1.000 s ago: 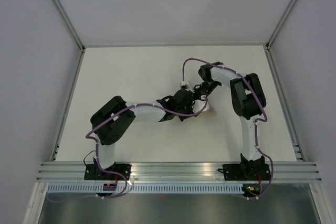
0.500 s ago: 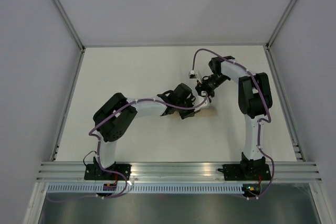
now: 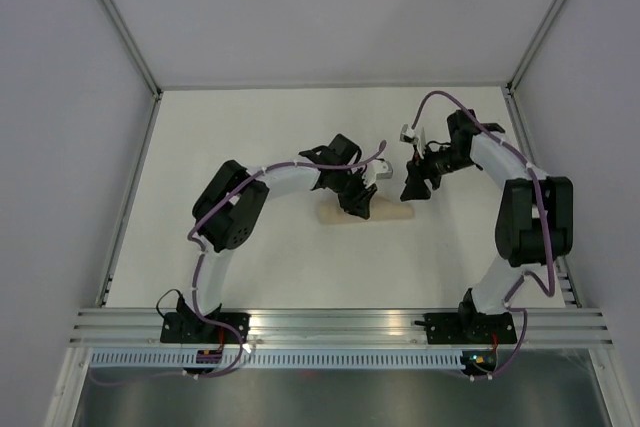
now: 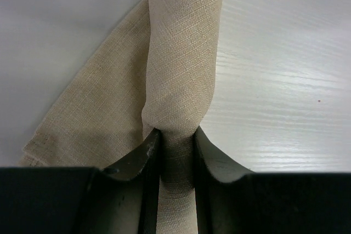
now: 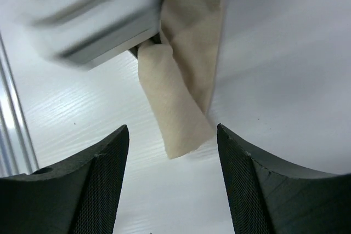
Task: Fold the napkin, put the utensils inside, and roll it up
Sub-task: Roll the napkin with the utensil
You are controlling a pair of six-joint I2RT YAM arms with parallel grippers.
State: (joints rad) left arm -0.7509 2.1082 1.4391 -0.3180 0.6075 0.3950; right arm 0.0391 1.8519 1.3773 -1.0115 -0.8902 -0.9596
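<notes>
The napkin [image 3: 392, 214] lies on the white table as a tan roll, running left to right. My left gripper [image 3: 357, 207] is shut on it. In the left wrist view the roll [image 4: 184, 53] is pinched between the two dark fingers [image 4: 176, 135], with a loose flap spreading to the left. My right gripper [image 3: 412, 190] hangs open just beyond the roll's right end, touching nothing. Its wrist view shows the roll's end [image 5: 181, 97] ahead of the spread jaws [image 5: 171, 127]. The utensils are hidden.
The white table [image 3: 250, 147] is fenced by grey walls on three sides. An aluminium rail [image 3: 340, 325] with both arm bases runs along the near edge. Purple cables loop along both arms. The blurred left gripper body [image 5: 88, 15] fills the top left of the right wrist view.
My right gripper has opened and drawn back to the right, off the napkin. The left arm has kept its gripper in nearly the same place and stays shut on the roll, which now shows on both sides of it.
</notes>
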